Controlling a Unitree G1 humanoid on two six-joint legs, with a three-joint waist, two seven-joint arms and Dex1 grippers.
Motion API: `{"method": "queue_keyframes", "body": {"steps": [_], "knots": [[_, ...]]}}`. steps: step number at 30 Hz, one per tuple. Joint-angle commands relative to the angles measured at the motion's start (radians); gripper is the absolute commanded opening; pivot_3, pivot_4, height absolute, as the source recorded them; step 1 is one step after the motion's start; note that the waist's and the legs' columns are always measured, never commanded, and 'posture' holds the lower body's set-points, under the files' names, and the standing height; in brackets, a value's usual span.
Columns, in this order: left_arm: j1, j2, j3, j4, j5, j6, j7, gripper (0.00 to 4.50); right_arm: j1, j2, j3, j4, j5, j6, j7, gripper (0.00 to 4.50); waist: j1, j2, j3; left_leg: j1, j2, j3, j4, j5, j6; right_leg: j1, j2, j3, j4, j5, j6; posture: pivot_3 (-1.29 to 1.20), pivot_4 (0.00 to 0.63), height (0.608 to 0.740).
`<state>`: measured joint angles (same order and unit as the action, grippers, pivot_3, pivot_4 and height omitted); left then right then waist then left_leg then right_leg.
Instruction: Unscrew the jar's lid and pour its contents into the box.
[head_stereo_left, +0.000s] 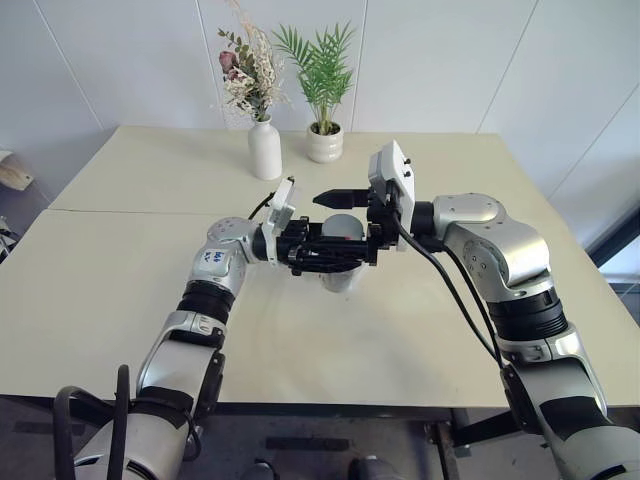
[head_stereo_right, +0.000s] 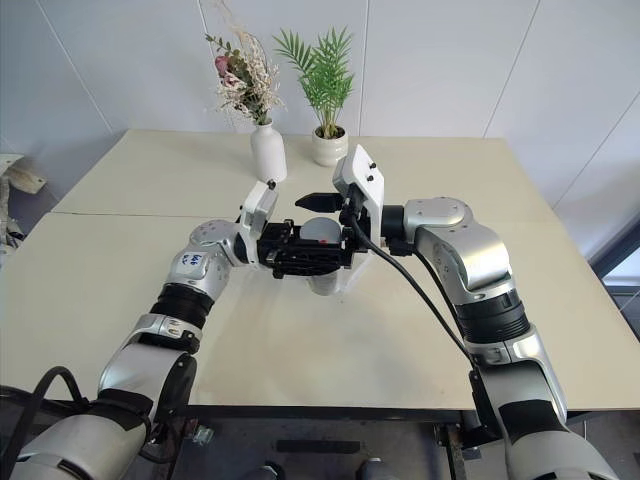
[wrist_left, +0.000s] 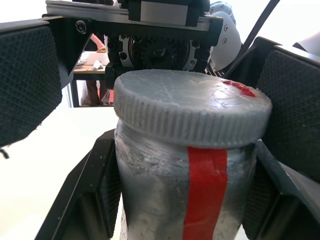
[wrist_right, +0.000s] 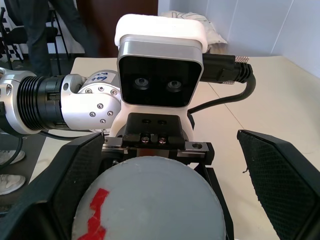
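Observation:
My left gripper (head_stereo_left: 338, 254) is shut on the body of the jar (wrist_left: 165, 200), a small clear jar with a red strip, and holds it upright above the table. The grey lid (wrist_left: 185, 112) with its red mark sits on the jar. My right gripper (wrist_right: 167, 137) comes in from the opposite side and stands open. Its wide black pads (wrist_left: 27, 80) flank the lid with a clear gap on one side only. The jar's lower end (head_stereo_left: 340, 280) shows beneath the left fingers. The contents are hidden inside the jar, and the box is out of view.
At the back of the beige table (head_stereo_left: 130, 290) stand a white vase (head_stereo_left: 265, 148) of dried flowers and a small potted plant (head_stereo_left: 324, 142). A person's legs (wrist_right: 40, 30) show in the room beyond the table.

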<state>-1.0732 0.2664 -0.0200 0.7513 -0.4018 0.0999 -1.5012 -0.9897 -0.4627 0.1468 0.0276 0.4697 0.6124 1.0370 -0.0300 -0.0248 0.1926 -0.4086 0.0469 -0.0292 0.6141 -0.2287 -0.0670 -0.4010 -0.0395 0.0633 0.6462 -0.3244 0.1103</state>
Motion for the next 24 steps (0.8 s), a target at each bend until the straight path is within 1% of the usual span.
{"method": "queue_keyframes", "body": {"steps": [1, 18, 24], "knots": [[-0.011, 0.012, 0.004, -0.03, -0.009, -0.014, -0.071, 2.6, -0.005, -0.04, -0.053, -0.025, -0.003, -0.008, -0.007, 4.48, 0.0, 0.0, 0.0, 0.0, 0.0, 0.0, 0.0, 0.0, 0.0, 0.0, 0.0, 0.0, 0.0, 0.0, 0.0, 0.0, 0.15, 0.74], [-0.017, 0.038, 0.029, -0.004, -0.011, -0.015, -0.051, 2.6, 0.083, -0.15, -0.128, -0.134, 0.037, 0.056, -0.049, 4.48, 0.001, 0.0, 0.0, 0.0, 0.0, 0.0, 0.0, 0.0, 0.0, 0.0, 0.0, 0.0, 0.0, 0.0, 0.0, 0.0, 0.15, 0.74], [-0.019, 0.035, 0.036, 0.009, -0.007, -0.015, -0.045, 2.6, 0.114, -0.164, -0.144, -0.225, 0.084, 0.11, -0.067, 4.48, 0.0, 0.0, 0.0, 0.0, 0.0, 0.0, 0.0, 0.0, 0.0, 0.0, 0.0, 0.0, 0.0, 0.0, 0.0, 0.0, 0.15, 0.74]]}}
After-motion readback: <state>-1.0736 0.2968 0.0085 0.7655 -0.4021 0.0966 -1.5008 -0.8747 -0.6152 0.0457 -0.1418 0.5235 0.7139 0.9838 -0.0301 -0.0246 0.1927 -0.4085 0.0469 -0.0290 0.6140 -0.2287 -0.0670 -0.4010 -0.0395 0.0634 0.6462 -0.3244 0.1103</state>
